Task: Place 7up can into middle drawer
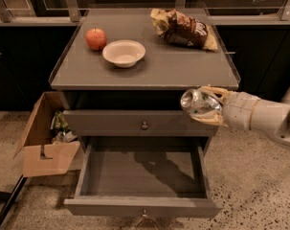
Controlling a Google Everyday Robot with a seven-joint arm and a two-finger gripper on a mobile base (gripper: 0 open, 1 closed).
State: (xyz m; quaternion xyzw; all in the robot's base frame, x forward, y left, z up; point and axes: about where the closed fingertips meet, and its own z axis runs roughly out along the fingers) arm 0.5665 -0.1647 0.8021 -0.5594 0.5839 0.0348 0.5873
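Observation:
The 7up can [196, 102] is a silvery can with a shiny top, held sideways with its top facing left. My gripper [207, 105] comes in from the right and is shut on the can, in front of the cabinet's right front corner. It hangs above the right side of the open middle drawer [142, 207]. The drawer is pulled out below, wide and shallow, with a grey floor [135, 172] that holds nothing I can see and a small knob [144, 213] on its front panel.
A closed grey drawer front with a round knob [144, 125] sits above the open drawer. The cabinet top [173, 63] holds a red apple [95, 38], a white bowl [124, 52] and a brown and yellow snack bag [183, 28]. An open cardboard box [45, 143] stands on the floor at left.

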